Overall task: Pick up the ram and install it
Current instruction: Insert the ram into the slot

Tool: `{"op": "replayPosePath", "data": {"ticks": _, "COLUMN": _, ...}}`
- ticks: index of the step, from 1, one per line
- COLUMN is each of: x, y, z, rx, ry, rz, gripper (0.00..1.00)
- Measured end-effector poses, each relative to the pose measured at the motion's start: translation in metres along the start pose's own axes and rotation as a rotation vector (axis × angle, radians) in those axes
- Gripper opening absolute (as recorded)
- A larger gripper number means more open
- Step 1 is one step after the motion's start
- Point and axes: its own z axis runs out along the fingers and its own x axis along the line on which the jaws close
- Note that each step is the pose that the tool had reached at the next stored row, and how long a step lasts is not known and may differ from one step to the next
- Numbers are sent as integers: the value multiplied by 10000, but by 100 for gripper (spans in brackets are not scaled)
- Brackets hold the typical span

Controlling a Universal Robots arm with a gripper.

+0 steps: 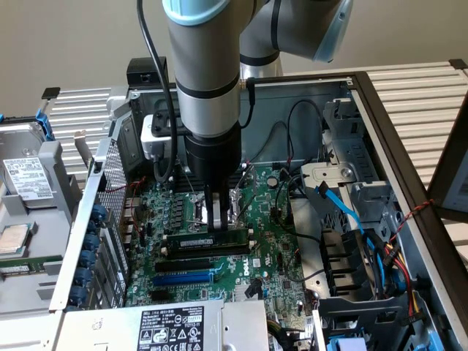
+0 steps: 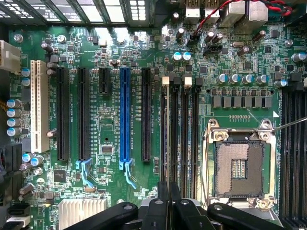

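Note:
The ram (image 1: 223,238) is a thin green stick with dark chips and a white sticker. It stands on edge along the black memory slots (image 1: 201,264) in the middle of the motherboard. My gripper (image 1: 216,224) comes straight down on its top edge, and the fingers are shut on the ram at about its middle. In the wrist view the gripper (image 2: 169,205) has its black fingers (image 2: 158,211) pressed together over the memory slots (image 2: 184,143). The ram's edge between them is hard to make out. Whether the ram is fully seated I cannot tell.
The blue expansion slot (image 1: 183,278) (image 2: 124,115) lies beside the memory slots, with the open CPU socket (image 2: 238,165) on their other side. Blue cables (image 1: 344,208) and drive bays crowd the exterior view's right. A hard drive tray (image 1: 25,190) sits at the left and the power supply (image 1: 172,325) in front.

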Motion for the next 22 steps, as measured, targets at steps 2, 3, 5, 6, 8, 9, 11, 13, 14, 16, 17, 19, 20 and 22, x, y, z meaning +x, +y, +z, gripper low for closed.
{"op": "replayPosePath", "data": {"ticks": 2, "x": 0, "y": 0, "z": 0, "rx": 1, "ry": 0, "rz": 0, "gripper": 12}}
{"op": "replayPosePath", "data": {"ticks": 3, "x": 0, "y": 0, "z": 1, "rx": 1, "ry": -1, "rz": 0, "gripper": 12}}
{"op": "replayPosePath", "data": {"ticks": 5, "x": 3, "y": 0, "z": 1, "rx": 0, "ry": -4, "rz": 1, "gripper": 12}}
{"op": "replayPosePath", "data": {"ticks": 6, "x": 4, "y": 0, "z": 1, "rx": -1, "ry": -4, "rz": 2, "gripper": 12}}
{"op": "replayPosePath", "data": {"ticks": 8, "x": 7, "y": 0, "z": 0, "rx": -2, "ry": -3, "rz": 1, "gripper": 12}}
{"op": "replayPosePath", "data": {"ticks": 9, "x": 7, "y": 0, "z": 0, "rx": -2, "ry": -4, "rz": 1, "gripper": 12}}
{"op": "replayPosePath", "data": {"ticks": 11, "x": 8, "y": 0, "z": -5, "rx": -2, "ry": -7, "rz": 0, "gripper": 12}}
{"op": "replayPosePath", "data": {"ticks": 13, "x": 7, "y": -1, "z": -16, "rx": -2, "ry": -12, "rz": 1, "gripper": 12}}
{"op": "replayPosePath", "data": {"ticks": 14, "x": 7, "y": -1, "z": -20, "rx": -2, "ry": -14, "rz": 1, "gripper": 12}}
{"op": "replayPosePath", "data": {"ticks": 16, "x": 7, "y": -1, "z": -20, "rx": -2, "ry": -14, "rz": 1, "gripper": 12}}
{"op": "replayPosePath", "data": {"ticks": 17, "x": 7, "y": -1, "z": -20, "rx": -2, "ry": -14, "rz": 7, "gripper": 12}}
{"op": "replayPosePath", "data": {"ticks": 19, "x": 7, "y": -1, "z": -20, "rx": -1, "ry": -12, "rz": 42, "gripper": 12}}
{"op": "replayPosePath", "data": {"ticks": 20, "x": 7, "y": -1, "z": -20, "rx": -1, "ry": -12, "rz": 67, "gripper": 12}}
{"op": "replayPosePath", "data": {"ticks": 22, "x": 7, "y": -1, "z": -21, "rx": 0, "ry": -11, "rz": 104, "gripper": 12}}
